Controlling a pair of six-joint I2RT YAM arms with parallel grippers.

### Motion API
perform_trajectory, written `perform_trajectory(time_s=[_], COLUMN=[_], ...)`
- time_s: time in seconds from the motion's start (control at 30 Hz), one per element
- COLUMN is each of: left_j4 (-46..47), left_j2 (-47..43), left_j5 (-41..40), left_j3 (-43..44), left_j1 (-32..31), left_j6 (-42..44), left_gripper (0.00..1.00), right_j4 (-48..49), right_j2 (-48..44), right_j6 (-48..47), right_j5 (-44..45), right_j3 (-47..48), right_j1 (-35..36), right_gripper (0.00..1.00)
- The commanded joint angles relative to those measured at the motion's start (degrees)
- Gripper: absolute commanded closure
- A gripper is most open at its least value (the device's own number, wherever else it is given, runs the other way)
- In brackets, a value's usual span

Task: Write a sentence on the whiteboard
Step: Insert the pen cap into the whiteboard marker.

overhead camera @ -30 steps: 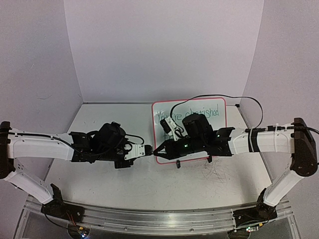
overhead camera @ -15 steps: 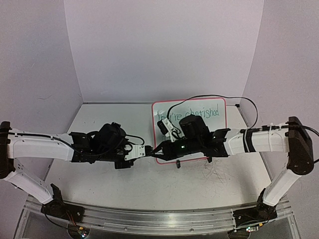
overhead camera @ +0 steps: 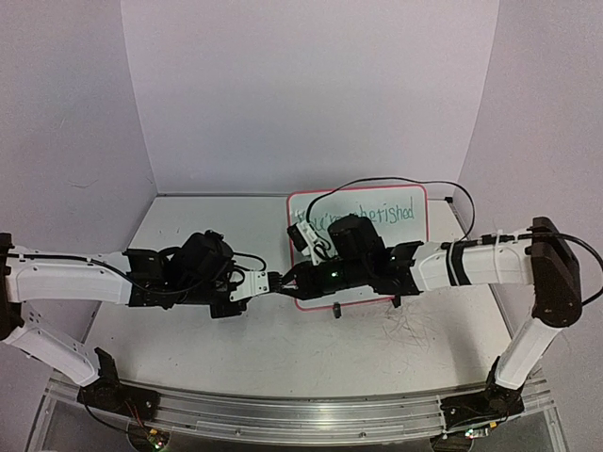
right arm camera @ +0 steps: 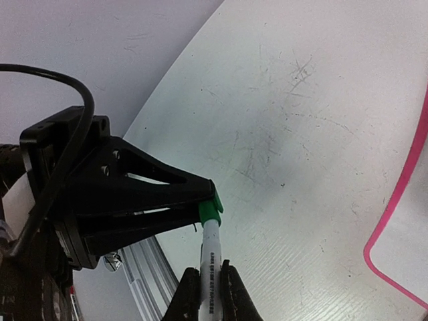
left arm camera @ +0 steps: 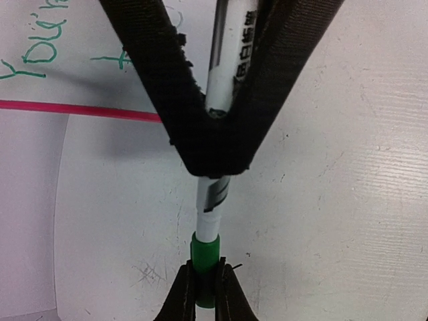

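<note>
The whiteboard (overhead camera: 415, 240), pink-red framed, stands at the back right of the table. The green sentence (overhead camera: 382, 215) runs along its top, partly hidden by my right arm. My right gripper (overhead camera: 291, 282) is shut on a white marker (right arm camera: 210, 251). My left gripper (overhead camera: 274, 282) is shut on the marker's green cap (left arm camera: 204, 251), which sits over the marker's end. The two grippers meet tip to tip just left of the board's front corner. The left wrist view shows the board's frame (left arm camera: 80, 110) and some green writing (left arm camera: 40, 57). The right wrist view shows the frame's corner (right arm camera: 394, 200).
A black cable (overhead camera: 396, 184) arches over the board's top edge. Grey scratch marks (overhead camera: 407, 325) cover the tabletop in front of the board. A metal rail (overhead camera: 283, 414) runs along the near edge. Walls close in the back and both sides.
My right arm has moved left with the marker until its tip reached the left gripper. The left gripper has edged slightly left. The grippers now meet at the cap.
</note>
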Motion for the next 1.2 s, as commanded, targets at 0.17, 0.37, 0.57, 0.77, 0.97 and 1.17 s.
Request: perform_trajectory(time_s=[0.17,0.37,0.57,0.77,0.97,1.17], left_j4=[11.2,11.4,15.4,17.6,17.1,16.4], left_j2=[-0.6,-1.8,0.2,1.0,-1.5,-5.9], left_j5=[-2.0,-1.5,-4.2,-3.9,-7.8,-3.7], left_j3=[4.8,3.9,4.4,3.8,0.4,-2.4], left_j1=[-10.3,-10.6,-13.6,-14.4,-12.7,-7.1], left_j6=[2.4,3.1,1.9,-1.5,-7.6,-17.1], left_gripper=[1.00,1.00,1.00,1.00,0.87,0.04], right_j4=[5.2,1.1,7.7,13.0,12.2,10.5], right_j2=[5.8,4.7,5.6,6.1,-5.0,-11.1], right_j6=[3.4,0.0,6.5,8.4,1.4,-11.5], right_j5=[-2.9,-5.1,-2.1,-0.5,-3.3,-8.2], right_j3=[5.6,3.9,3.9,2.8,-11.9,-22.4], right_j1=[2.8,2.5,3.4,4.6,-2.5,-5.9], right_gripper=[1.00,1.00,1.00,1.00,1.00,1.00])
